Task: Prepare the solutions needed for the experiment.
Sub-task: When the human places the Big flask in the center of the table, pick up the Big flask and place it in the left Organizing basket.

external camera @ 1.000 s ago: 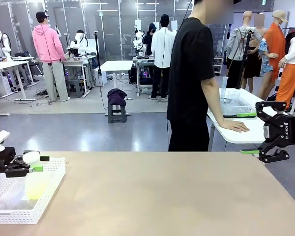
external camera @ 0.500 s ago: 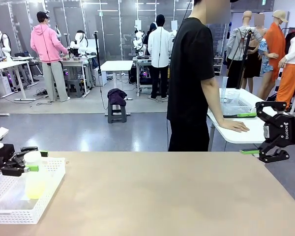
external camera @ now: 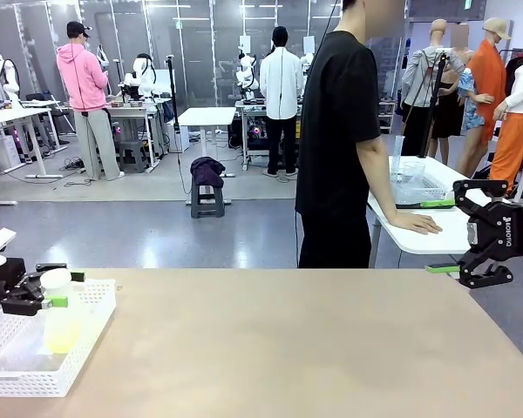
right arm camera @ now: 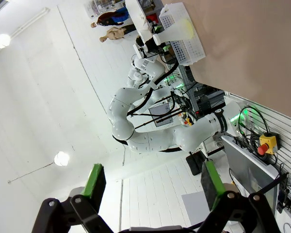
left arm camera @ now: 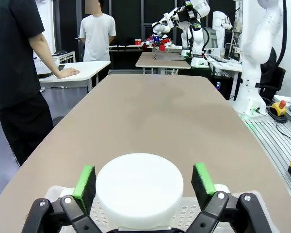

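A frosted conical flask stands in the white basket at the table's left end. The solutions show as pale yellow-green liquid tinting the flask's body. A white round stopper caps it. My left gripper is open, with its green pads on either side of the flask's top. In the left wrist view the stopper sits between the pads, with a gap on the right side. My right gripper hangs open and holds nothing, beyond the table's right edge.
A person in black stands at the far side, one hand resting on a white side table. The tan table stretches bare between basket and right gripper. The right wrist view shows the basket and left arm far off.
My left gripper has drawn back slightly to the left around the flask's top. The flask stays in the basket. The right arm has not moved.
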Available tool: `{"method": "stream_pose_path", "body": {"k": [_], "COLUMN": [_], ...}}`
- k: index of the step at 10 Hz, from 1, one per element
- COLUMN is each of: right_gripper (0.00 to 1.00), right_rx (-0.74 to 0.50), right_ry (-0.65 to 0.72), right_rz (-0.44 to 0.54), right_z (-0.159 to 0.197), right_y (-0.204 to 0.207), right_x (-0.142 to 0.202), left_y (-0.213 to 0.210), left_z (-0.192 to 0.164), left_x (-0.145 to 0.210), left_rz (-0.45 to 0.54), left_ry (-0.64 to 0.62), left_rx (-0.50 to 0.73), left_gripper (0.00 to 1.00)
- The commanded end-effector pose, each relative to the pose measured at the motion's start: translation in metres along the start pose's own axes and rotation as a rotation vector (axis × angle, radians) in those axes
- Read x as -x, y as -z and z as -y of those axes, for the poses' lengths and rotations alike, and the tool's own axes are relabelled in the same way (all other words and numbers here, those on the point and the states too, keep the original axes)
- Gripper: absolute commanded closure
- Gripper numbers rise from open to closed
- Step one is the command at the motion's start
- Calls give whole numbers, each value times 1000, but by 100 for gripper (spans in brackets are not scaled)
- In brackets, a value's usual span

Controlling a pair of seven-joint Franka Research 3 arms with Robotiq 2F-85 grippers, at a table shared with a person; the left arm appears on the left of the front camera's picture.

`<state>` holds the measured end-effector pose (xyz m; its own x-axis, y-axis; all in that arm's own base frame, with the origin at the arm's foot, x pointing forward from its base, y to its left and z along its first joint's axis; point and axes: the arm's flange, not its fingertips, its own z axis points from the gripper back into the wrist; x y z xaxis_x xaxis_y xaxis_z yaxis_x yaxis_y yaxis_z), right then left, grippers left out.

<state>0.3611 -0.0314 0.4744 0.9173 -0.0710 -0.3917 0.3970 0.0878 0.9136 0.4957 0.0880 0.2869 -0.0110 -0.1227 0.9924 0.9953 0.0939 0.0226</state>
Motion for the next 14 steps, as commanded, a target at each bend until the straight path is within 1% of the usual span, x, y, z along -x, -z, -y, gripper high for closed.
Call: {"method": "stream_pose_path", "body": {"k": [1,14], "right_gripper": [0,0], "right_rx": [-6,-6], "right_ry": [7,7], "right_rz": [3,3], "right_z": [-1,-1], "right_y": [1,1], "right_x": [1,1], "left_y": [1,1], "left_z": [-1,-1], "left_x": [-3,-3], "left_rz": [9,9], "left_ry": [7,7], "left_rx": [2,2], "left_gripper": [0,0]}}
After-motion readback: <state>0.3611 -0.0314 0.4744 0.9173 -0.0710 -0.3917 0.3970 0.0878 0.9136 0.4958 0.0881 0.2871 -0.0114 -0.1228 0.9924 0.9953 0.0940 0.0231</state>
